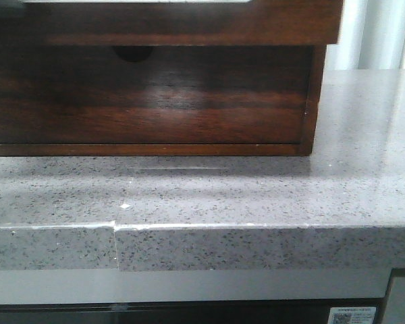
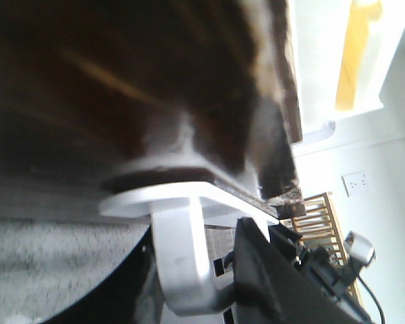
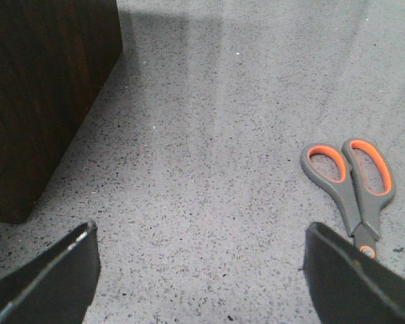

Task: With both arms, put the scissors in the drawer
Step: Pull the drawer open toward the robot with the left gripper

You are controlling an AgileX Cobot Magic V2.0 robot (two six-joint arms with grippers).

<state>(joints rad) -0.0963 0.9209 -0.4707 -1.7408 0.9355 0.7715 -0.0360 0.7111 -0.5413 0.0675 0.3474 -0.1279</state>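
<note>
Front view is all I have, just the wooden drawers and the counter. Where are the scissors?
Observer: The scissors lie flat on the grey counter, clear of the wood. Only the right wrist view shows them.
Operator: Is the right arm holding them?
Observer: No. The right fingers are spread wide with nothing between them, and the blade end of the scissors is hidden behind one finger.
</note>
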